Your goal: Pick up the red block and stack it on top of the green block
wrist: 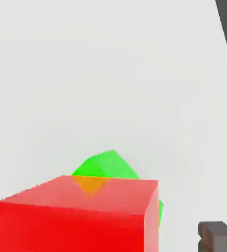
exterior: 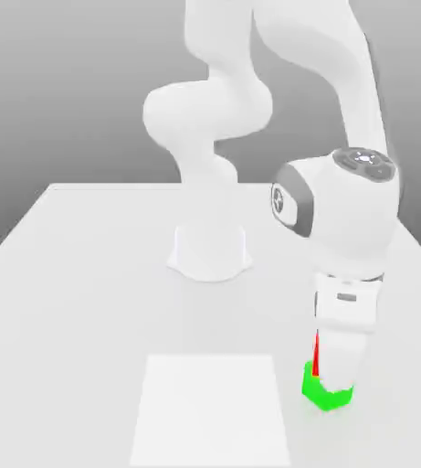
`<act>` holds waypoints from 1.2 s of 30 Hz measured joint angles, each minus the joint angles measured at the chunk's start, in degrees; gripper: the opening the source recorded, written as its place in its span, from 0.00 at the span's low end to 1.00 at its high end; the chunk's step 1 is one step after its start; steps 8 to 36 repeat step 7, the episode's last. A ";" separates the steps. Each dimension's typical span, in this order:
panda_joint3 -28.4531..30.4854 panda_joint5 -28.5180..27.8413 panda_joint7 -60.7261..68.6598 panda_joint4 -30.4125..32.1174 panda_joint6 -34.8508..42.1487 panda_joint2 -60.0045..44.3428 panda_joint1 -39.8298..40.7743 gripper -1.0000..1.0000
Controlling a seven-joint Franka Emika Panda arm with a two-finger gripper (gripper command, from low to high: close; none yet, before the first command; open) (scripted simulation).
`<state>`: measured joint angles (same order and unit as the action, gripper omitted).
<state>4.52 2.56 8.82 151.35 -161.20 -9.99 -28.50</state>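
Note:
The green block [exterior: 328,395] sits on the table near the front, toward the exterior view's right. The red block [exterior: 316,356] rests on top of it, mostly hidden behind my hand, with a thin red strip showing. In the hand view the red block [wrist: 81,216] is very close, and the green block [wrist: 108,165] pokes out from under it, turned at an angle to it. My gripper [exterior: 334,367] stands straight down around the red block and is open. One dark fingertip [wrist: 216,237] stands clear of the block's side with a gap between them.
The arm's white base [exterior: 209,251] stands at the middle of the grey table [exterior: 86,274]. A lighter square patch [exterior: 212,411] lies on the table in front of it, to the left of the blocks. The table's edge [wrist: 223,49] runs near the blocks.

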 joint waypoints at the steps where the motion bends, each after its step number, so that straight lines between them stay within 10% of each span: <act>1: -0.10 0.17 0.13 -0.02 -0.77 -0.75 0.09 1.00; 36: 0.46 -2.21 -1.58 0.40 8.17 8.73 0.07 1.00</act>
